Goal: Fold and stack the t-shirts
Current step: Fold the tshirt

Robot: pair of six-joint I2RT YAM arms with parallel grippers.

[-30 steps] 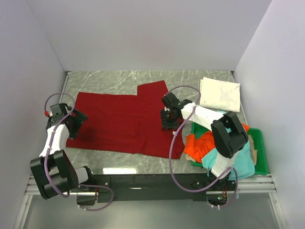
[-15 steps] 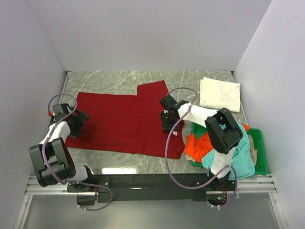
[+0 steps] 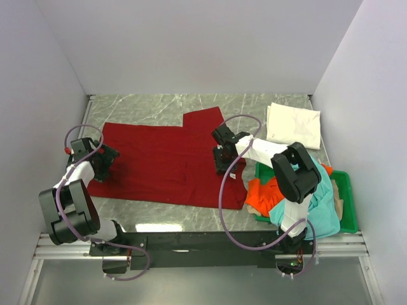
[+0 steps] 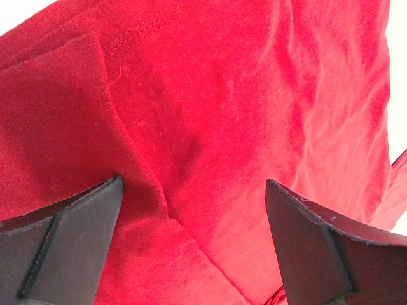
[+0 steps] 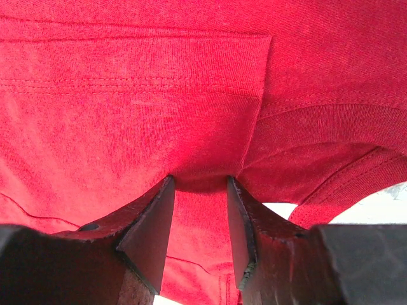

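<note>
**A:** Which step is this?

**B:** Folding the dark red shirt (image 3: 159, 162), spread over the desk's (image 3: 146, 108) left and middle. The right claw (image 5: 200, 184) hovers, part open, over a tuck near its right edge. The left claw (image 4: 194, 190), spread wide, straddles the left hem.

**A:** Next?

**B:** Probably close both claws, then lift. There's room along the far edge. The white shirt (image 3: 292, 125) fills the far right corner, the tray (image 3: 344, 190) the near right.

Green plastic tray (image 3: 348, 197) at rt near corner of grey marble tabletop (image 3: 146, 105); white walls (image 3: 191, 44) on 3 sides.
</note>
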